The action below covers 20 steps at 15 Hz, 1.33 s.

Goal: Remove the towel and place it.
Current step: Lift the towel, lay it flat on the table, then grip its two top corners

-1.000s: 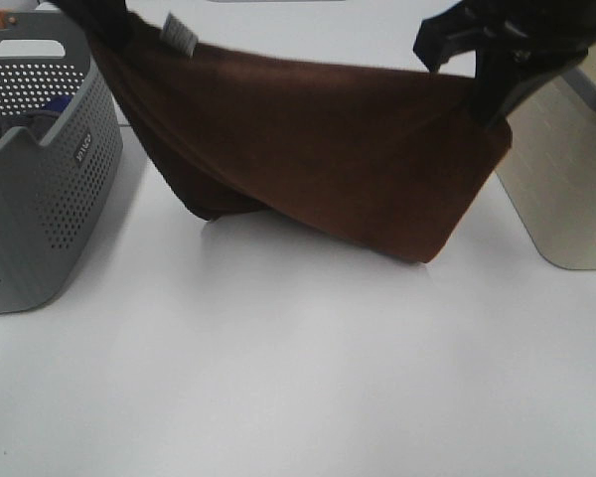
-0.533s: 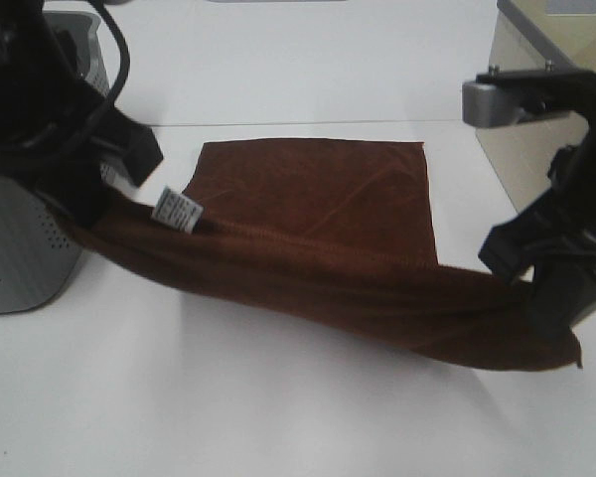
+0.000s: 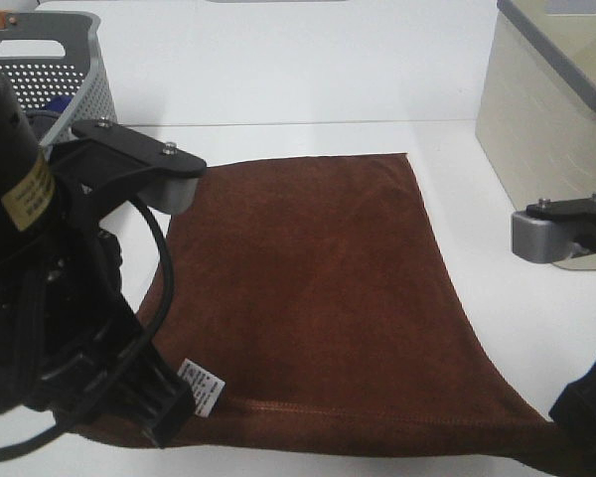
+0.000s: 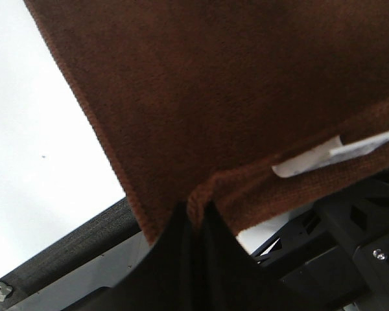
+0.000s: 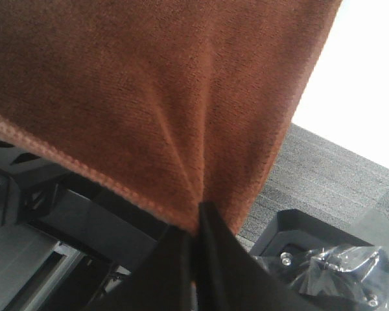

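The dark brown towel (image 3: pixel 318 288) lies spread over the white table, its far edge flat and its near hemmed edge held up at the table's front. A small white tag (image 3: pixel 203 387) sits near the front left corner. My left gripper (image 3: pixel 164 417) is shut on that corner; the left wrist view shows the pinched cloth (image 4: pixel 201 207) and the tag (image 4: pixel 330 155). My right gripper (image 3: pixel 581 422) is shut on the front right corner; the right wrist view shows the cloth (image 5: pixel 149 97) gathered into the closed jaws.
A grey perforated laundry basket (image 3: pixel 65 79) with blue cloth inside stands at the back left. A beige bin (image 3: pixel 546 109) with a grey rim stands at the back right. The table's front edge and dark floor (image 5: pixel 337 175) lie below the grippers.
Both grippers came down and toward the front of the table with the towel, which went from hanging in the air to lying with its far part on the table and its near edge still held up.
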Motion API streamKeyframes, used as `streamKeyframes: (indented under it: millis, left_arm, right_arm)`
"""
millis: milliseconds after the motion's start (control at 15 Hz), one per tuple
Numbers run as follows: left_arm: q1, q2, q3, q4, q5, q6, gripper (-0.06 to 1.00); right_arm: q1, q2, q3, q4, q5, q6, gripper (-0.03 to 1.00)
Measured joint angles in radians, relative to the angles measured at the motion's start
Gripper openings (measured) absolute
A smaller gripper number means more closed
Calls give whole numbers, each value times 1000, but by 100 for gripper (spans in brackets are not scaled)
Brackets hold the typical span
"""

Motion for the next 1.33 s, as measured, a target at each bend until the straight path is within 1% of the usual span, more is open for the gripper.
streamKeyframes:
  millis: [133,200,267,333,400,467,600,667,733,800,867,1000,1067,1133,1200,1333]
  left_arm:
    - [-15,-1,1,0,0,-19,0]
    - [-17,-1,5,0,0,-21,1]
    - [-17,-1,9,0,0,-23,2]
    - [-17,-1,11,0,2,-23,7]
    - [-17,-1,17,-10,5,-23,14]
    - [-17,-1,19,-20,7,-23,27]
    - [-17,-1,20,-32,10,-24,62]
    - [-17,-1,20,-32,10,-24,71]
    - [-17,-1,20,-32,10,-24,72]
    - [-17,-1,20,-31,10,-24,72]
    - [-17,-1,20,-22,5,-32,71]
    - [-17,-1,20,38,-26,-87,67]
    - [-17,-1,20,75,-54,-118,65]
    - [-10,-1,20,118,-103,-153,62]
    - [8,-1,20,139,-147,-167,61]
    - [87,-1,20,149,-233,-174,61]
  right_arm:
    - [0,-12,20,4,5,0,0]
    - [0,-12,22,13,6,0,3]
    - [0,-12,22,27,6,0,9]
    - [0,-12,22,35,6,0,16]
    - [0,-12,22,38,6,0,25]
    - [0,-12,22,42,6,0,34]
    - [0,-12,22,45,6,0,53]
    - [0,-12,22,45,6,0,61]
    - [0,-12,22,44,6,0,66]
    - [0,-12,22,38,6,0,68]
    - [0,-12,22,25,6,0,69]
    - [0,-12,19,-12,0,0,69]
    - [0,-12,8,-34,-10,0,69]
    - [0,-12,-13,-63,-33,1,69]
    - [0,-10,-44,-99,-69,10,69]
    - [0,21,-124,-179,-119,67,69]
